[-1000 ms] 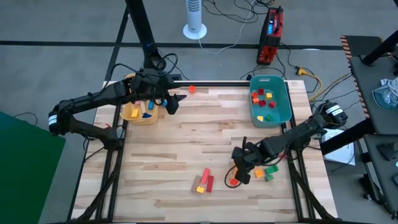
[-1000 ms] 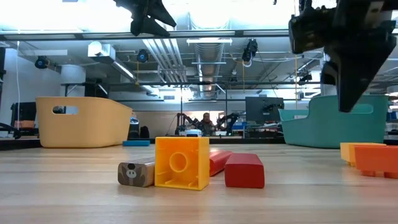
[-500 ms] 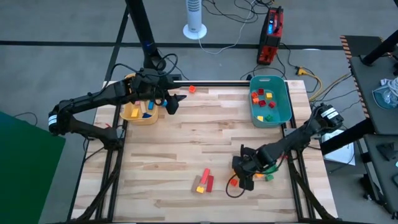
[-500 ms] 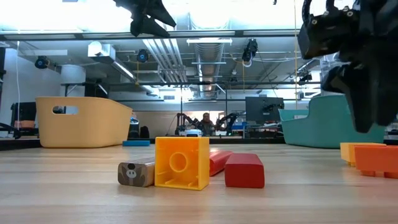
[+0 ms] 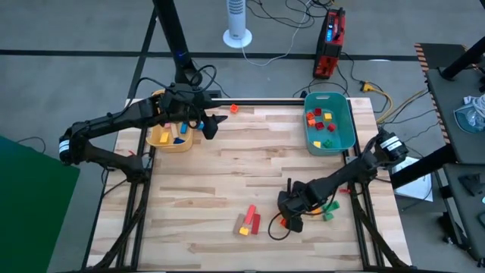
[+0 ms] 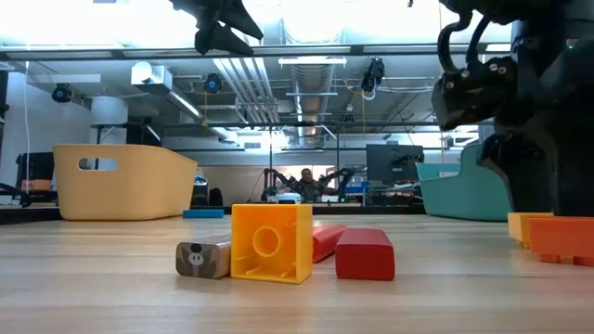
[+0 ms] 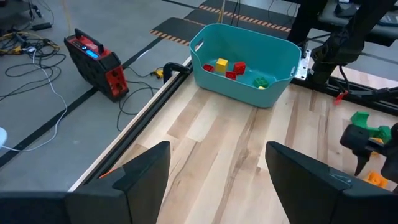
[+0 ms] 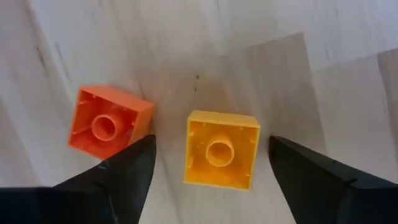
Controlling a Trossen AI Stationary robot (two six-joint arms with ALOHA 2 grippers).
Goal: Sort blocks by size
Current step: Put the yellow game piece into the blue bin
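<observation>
Tabletop: right end effector near front edge.

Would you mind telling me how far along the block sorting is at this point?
Mostly done: short blocks lie in the teal bin and several in the yellow bin. In hand: the right gripper, open, hangs over a yellow cube beside an orange cube. Left: those two, a green block, the cluster near the yellow brick, and one red piece at the far edge. The left gripper waits open by the yellow bin.

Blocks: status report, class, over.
Right gripper open, jaws astride yellow block. Orange block beside it, apart. Left gripper open by yellow bin.
</observation>
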